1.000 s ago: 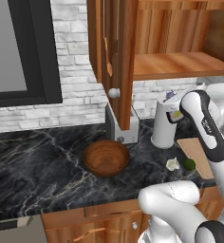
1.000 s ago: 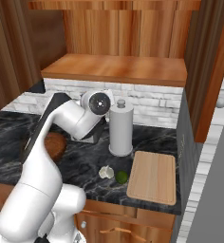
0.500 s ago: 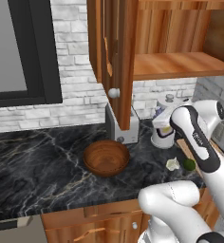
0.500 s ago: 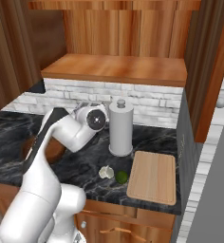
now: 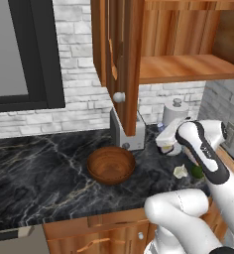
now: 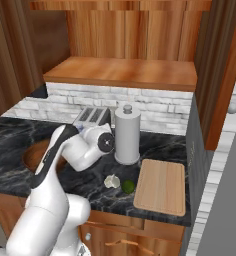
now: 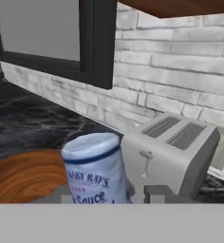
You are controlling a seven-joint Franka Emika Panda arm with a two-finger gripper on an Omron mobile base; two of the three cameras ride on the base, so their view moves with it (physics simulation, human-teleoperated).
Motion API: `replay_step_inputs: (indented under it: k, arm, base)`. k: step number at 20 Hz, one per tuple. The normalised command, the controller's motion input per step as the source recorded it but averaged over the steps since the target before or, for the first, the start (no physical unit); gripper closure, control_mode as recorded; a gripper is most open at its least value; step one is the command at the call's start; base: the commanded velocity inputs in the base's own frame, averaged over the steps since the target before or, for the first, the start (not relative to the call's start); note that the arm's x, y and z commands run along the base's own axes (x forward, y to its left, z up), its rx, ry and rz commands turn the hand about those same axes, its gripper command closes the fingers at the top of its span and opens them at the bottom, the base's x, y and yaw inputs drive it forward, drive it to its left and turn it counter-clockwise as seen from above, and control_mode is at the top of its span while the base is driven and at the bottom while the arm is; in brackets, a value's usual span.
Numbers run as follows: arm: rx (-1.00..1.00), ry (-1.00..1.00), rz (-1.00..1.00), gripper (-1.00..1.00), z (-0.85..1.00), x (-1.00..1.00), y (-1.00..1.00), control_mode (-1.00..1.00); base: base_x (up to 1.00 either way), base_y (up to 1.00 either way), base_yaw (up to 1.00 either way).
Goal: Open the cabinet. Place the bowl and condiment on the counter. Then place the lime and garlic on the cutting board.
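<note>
On the condiment [image 7: 97,168] label: "BABY RAY'S" and "Sauce", pale wrap, blue cap
Gripper [image 7: 107,195]: fingers flank the bottle; grip cannot be told
Bowl [image 5: 110,164]: round wood, at 9 o'clock of bottle
Toaster [image 7: 173,154]: boxy grey metal, at 3 o'clock
Counter [image 5: 34,168]: veined black marble

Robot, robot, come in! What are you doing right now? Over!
Gripper shut on condiment, low over counter. Bowl down already. Toaster close behind.

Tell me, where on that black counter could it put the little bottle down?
The black marble counter lies bare left of the round brown wooden bowl, below the window. Crowded: silver toaster, white paper-towel roll, whitish garlic and green lime cluster beside the tan cutting board.
</note>
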Motion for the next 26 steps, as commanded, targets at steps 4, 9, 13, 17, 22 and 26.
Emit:
replay_step_inputs:
  k: [4, 9, 13, 17, 22, 26]
  arm:
    - [0.09, 0.0, 0.09, 1.0, -0.38, 0.11, 0.06, -1.0]
    - [0.12, 0.0, 0.04, 1.0, -0.36, 0.03, 0.02, -1.0]
    - [0.12, 0.0, 0.0, 1.0, -0.23, 0.02, 0.02, -1.0]
    - [0.09, 0.0, 0.0, 1.0, -0.19, 0.17, 0.15, -1.0]
    - [0.03, 0.0, 0.0, 1.0, -0.22, 0.26, 0.36, -1.0]
    - [0.01, -0.02, 0.0, 1.0, -0.29, 0.21, 0.29, -1.0]
  base:
    - [0.0, 0.0, 0.0]
    - [0.0, 0.0, 0.0]
    - [0.0, 0.0, 0.0]
    - [0.0, 0.0, 0.0]
    - [0.0, 0.0, 0.0]
    - [0.0, 0.0, 0.0]
